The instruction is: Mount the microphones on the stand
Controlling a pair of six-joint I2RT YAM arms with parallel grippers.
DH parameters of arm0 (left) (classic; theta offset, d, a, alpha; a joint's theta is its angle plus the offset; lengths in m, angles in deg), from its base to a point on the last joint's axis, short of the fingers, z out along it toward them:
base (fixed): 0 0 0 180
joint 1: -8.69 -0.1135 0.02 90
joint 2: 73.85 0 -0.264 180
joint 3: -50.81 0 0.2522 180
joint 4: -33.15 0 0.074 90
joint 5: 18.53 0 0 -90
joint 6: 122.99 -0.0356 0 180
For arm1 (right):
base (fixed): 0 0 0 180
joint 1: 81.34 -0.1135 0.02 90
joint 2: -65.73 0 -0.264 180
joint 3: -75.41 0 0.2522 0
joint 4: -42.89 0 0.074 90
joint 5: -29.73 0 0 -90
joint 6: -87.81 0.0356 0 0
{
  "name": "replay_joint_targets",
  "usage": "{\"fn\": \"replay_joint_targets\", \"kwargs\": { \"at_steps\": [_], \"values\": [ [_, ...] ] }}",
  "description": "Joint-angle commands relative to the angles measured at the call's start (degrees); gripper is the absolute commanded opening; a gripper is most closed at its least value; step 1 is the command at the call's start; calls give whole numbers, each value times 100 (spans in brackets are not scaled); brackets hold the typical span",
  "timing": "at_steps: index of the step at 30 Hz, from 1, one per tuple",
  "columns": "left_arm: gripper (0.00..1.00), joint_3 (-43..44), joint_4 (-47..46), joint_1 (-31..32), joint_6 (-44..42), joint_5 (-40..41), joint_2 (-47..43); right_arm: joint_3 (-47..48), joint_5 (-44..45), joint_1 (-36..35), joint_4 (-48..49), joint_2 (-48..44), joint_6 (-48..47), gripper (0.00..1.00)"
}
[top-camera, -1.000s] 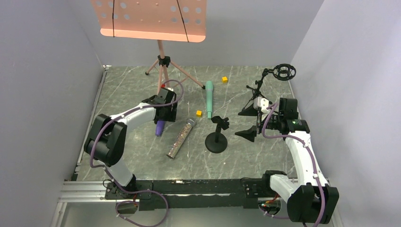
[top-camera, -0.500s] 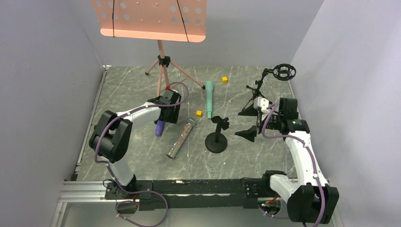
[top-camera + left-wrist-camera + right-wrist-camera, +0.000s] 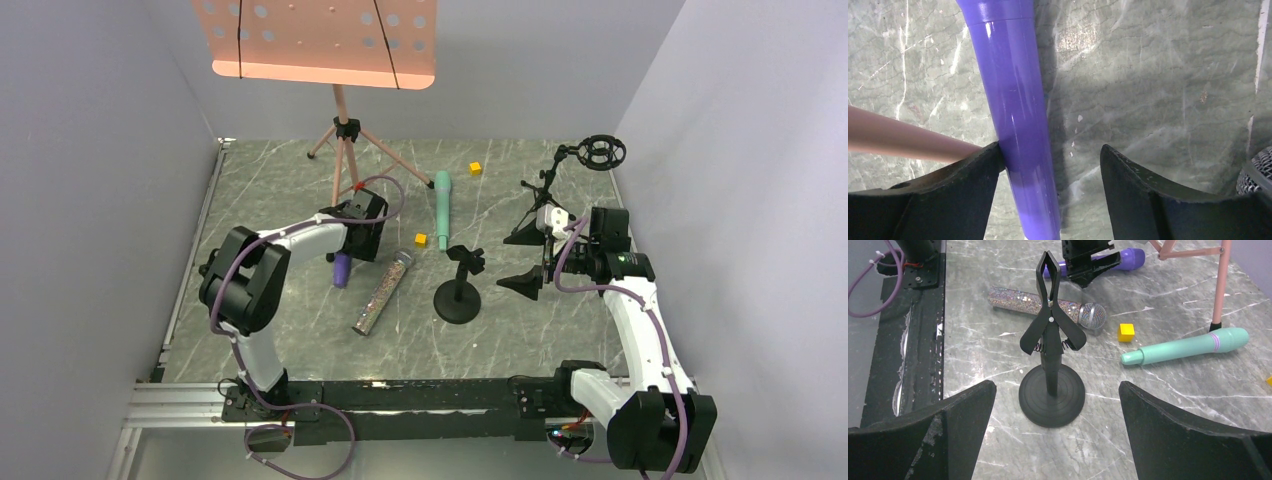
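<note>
The purple microphone (image 3: 341, 268) lies on the table, and my left gripper (image 3: 352, 240) is open around its body. In the left wrist view the left finger touches the purple microphone (image 3: 1018, 125) and the right finger stands apart from it, with my left gripper (image 3: 1050, 150) low over the table. The glittery microphone (image 3: 382, 292) and the teal microphone (image 3: 442, 210) lie loose nearby. A black clip stand (image 3: 458, 290) on a round base stands upright and holds nothing. My right gripper (image 3: 521, 260) is wide open and empty, facing the clip stand (image 3: 1050, 340).
A pink music stand (image 3: 315, 40) is at the back; one of its legs (image 3: 898, 137) runs beside my left finger. A black shock-mount stand (image 3: 600, 152) is at the back right. Two yellow cubes (image 3: 421, 239) (image 3: 476, 168) lie on the table.
My left arm's elbow has swung right and the gripper has turned slightly and come lower over the purple microphone. The right arm has not moved.
</note>
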Motion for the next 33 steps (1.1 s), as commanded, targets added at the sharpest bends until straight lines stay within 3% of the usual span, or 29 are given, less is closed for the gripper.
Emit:
{"fn": "replay_joint_targets", "kwargs": {
  "at_steps": [1, 13, 19, 27, 33],
  "values": [
    [74, 201, 137, 77, -67, 309, 111, 123, -87, 17, 84, 9, -86, 100],
    [38, 186, 168, 107, -22, 96, 198, 132, -55, 14, 4, -27, -199, 100],
    [12, -194, -261, 146, -73, -406, -436, 127, -50, 19, 1, -28, -216, 100],
    [0, -1064, -1183, 150, -232, -1221, -1918, 118, -65, 17, 3, -24, -213, 100],
    [0, -1518, -1727, 121, -296, -1605, -2741, 118, -86, 18, 3, -22, -208, 100]
  ]
}}
